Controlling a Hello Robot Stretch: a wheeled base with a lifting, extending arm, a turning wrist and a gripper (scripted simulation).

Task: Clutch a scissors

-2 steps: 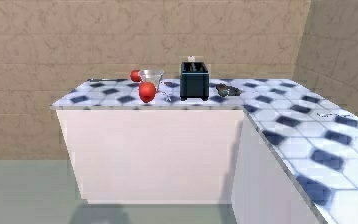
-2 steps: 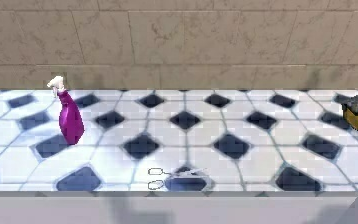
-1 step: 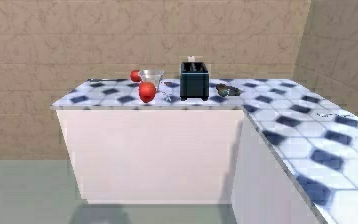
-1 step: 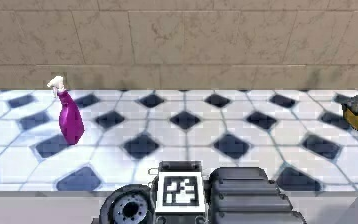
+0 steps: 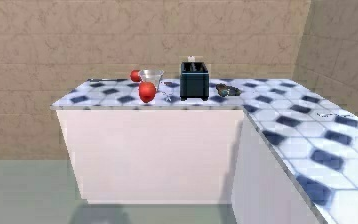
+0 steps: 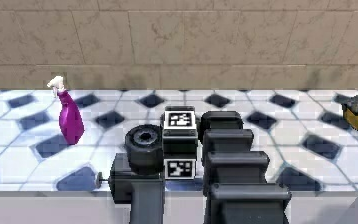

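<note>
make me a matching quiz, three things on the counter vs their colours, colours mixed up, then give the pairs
Things:
1. toaster
2. spray bottle
3. round fruit nearest the counter's front edge

Colours:
A. purple
B. red
C. dark, near black

Pairs: 1-C, 2-A, 3-B

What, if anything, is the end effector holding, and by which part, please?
That cannot be told: the far end of the end effector, against the tiled counter, is too indistinct to show anything held.
</note>
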